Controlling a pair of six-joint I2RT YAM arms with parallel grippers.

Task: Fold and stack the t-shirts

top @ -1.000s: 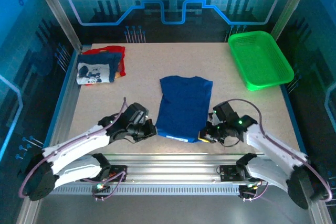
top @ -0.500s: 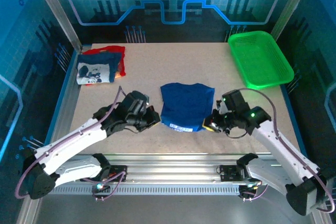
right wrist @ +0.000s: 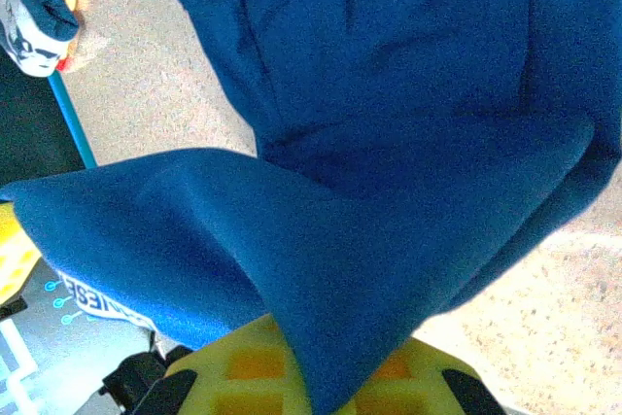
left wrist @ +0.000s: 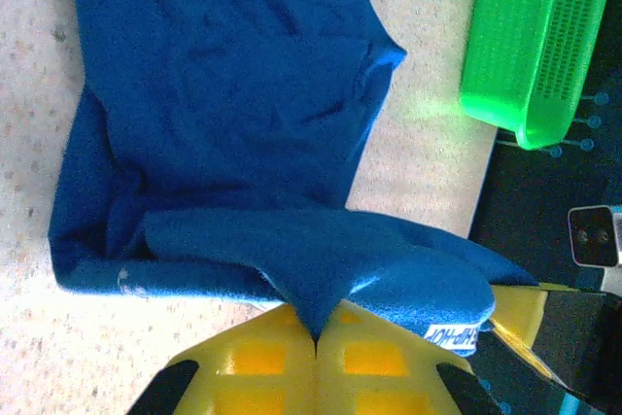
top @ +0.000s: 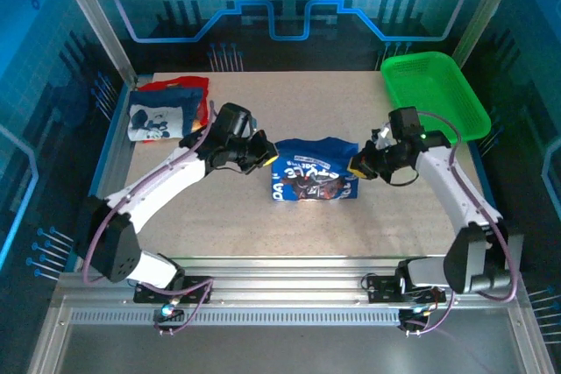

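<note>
While the overhead view lays out the whole pale table, it gives the royal blue t-shirt at its middle as a short folded band, cartoon print and white lettering facing up. Both arms are stretched forward and angled inward to its two far corners. At the far right corner sits the green mesh basket. At the far left lies the navy and white mouse tee over the red tee, well apart from the blue one. The wrist cameras add what the overhead cannot. The left gripper has its yellow fingers pressed together on a raised fold of blue cloth, with plain blue fabric spread flat beyond. The right gripper likewise pinches a lifted blue flap between its yellow fingers, a white printed strip showing at the cloth's edge.
</note>
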